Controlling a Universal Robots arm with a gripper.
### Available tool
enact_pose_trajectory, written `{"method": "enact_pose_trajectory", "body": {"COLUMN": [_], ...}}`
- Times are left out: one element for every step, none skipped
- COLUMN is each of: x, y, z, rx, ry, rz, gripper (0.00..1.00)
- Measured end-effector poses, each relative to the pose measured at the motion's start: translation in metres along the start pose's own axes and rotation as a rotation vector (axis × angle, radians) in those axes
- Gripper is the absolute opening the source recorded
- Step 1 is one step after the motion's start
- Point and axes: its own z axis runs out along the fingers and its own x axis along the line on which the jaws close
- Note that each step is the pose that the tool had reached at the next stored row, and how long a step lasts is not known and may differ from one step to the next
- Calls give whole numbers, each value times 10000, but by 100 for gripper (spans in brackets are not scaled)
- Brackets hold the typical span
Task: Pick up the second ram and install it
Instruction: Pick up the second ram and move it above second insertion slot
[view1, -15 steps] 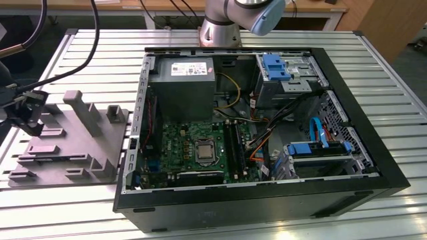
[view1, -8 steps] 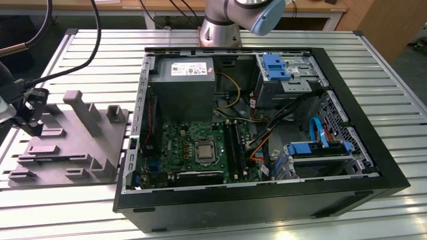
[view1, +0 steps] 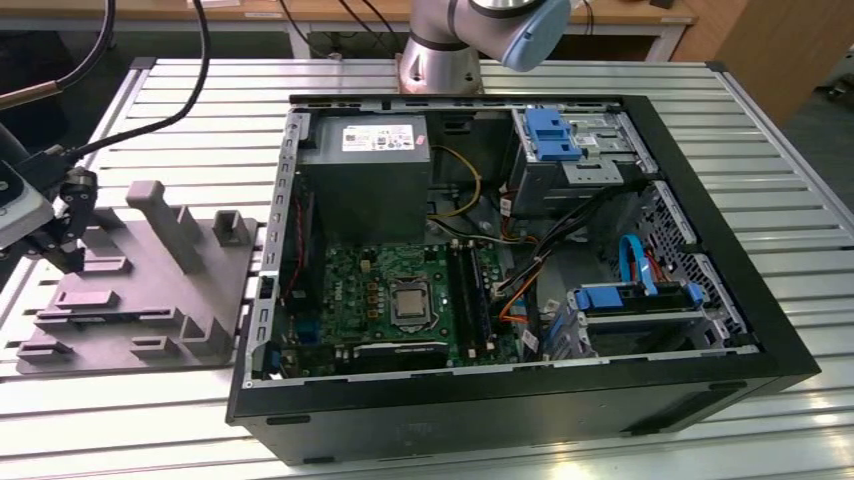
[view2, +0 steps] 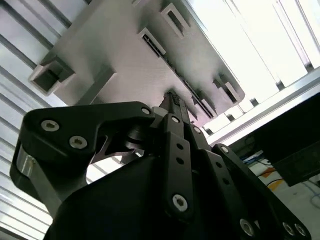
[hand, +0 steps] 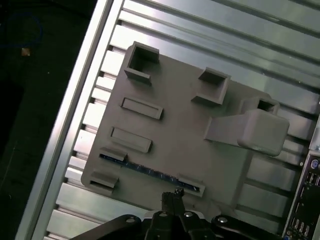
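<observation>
First wrist view: end effector (hand: 172, 196) near second ram (hand: 145, 170)

Even overhead light fills the exterior view; the computer case (view1: 534, 410) holds soft shadow inside. In the second wrist view glare whitens the slatted table (view2: 260, 45), perhaps from a lamp above; the gripper (view2: 172, 99) looms dark.

A ribbed aluminium surface (view1: 120, 420) of long parallel slats spreads across the exterior view, with a wooden-topped bench (view1: 627, 18) on pale legs behind it, a brown wooden cabinet (view1: 781, 50) at the exterior view's right, and dark floor (hand: 25, 110) beside the surface's edge in the first wrist view.
</observation>
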Motion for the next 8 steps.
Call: {"method": "enact_pose_trajectory", "body": {"x": [0,0,0,0,0,0,0,0], "y": [0,0,0,0,0,0,0,0], "z": [1,2,3,3,4,4,5,6], "rx": [-5,-11,-16,-21,-26,-31,-36,-41], "ry": [5,10,15,20,24,30,35,39], "rz": [-178,-377,-554,-735,-914,-1093,-1274,-1452], "gripper": [10,10,10,10,10,10,10,10]}}
